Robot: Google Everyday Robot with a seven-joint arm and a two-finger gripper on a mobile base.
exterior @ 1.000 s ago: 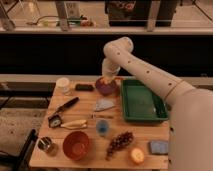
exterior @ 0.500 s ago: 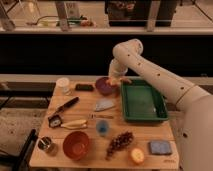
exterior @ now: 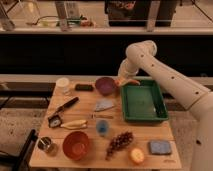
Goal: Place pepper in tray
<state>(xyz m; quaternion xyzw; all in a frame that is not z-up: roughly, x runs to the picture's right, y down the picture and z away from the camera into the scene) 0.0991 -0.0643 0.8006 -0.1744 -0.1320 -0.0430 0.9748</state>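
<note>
The pepper (exterior: 131,80), small and orange-red, hangs in my gripper (exterior: 123,81), which is shut on it. The gripper is at the far left corner of the green tray (exterior: 145,119), well above its rim and right of the purple bowl (exterior: 104,86). The tray stands on the right side of the wooden table, and nothing shows inside it. My white arm (exterior: 165,75) reaches in from the right over the tray's far edge.
On the table are an orange-red bowl (exterior: 76,145), a pale yellow elongated item (exterior: 74,124), a round yellow-orange fruit (exterior: 136,156), grapes (exterior: 120,141), a blue sponge (exterior: 160,147), a blue cup (exterior: 102,127), a white cup (exterior: 63,85), a black tool (exterior: 65,106) and a metal cup (exterior: 46,145).
My gripper has moved right with the pepper, from over the purple bowl to the tray's far left corner.
</note>
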